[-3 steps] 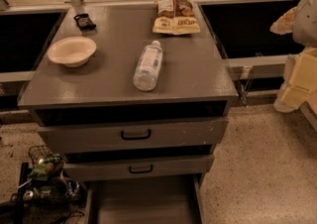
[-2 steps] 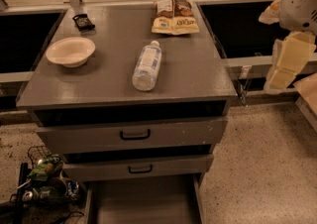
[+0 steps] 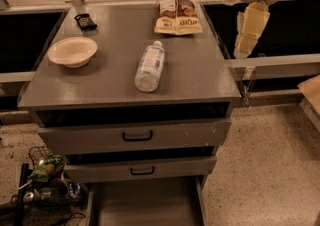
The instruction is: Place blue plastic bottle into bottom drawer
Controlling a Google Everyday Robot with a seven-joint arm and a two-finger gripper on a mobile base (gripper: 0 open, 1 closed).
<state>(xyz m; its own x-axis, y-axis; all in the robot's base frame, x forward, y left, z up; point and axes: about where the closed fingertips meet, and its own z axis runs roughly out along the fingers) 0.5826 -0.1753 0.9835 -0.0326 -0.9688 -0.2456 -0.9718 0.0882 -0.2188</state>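
Note:
The blue plastic bottle (image 3: 150, 66) lies on its side in the middle of the grey cabinet top (image 3: 200, 75), white cap pointing away. Below the two upper drawers, the bottom drawer (image 3: 145, 204) is pulled out and its flat grey floor is bare. My gripper (image 3: 248, 30) hangs at the upper right, off the cabinet's right rear corner, well right of and beyond the bottle, touching nothing on the top.
A cream bowl (image 3: 73, 51) sits on the top's left side, with a small black object (image 3: 85, 21) behind it. A snack bag lies at the back. A wire basket of clutter (image 3: 47, 180) stands on the floor, lower left.
The arm has swung left, from the right edge of the view to the upper right above the cabinet's corner. The bottle, bowl and drawers have not moved.

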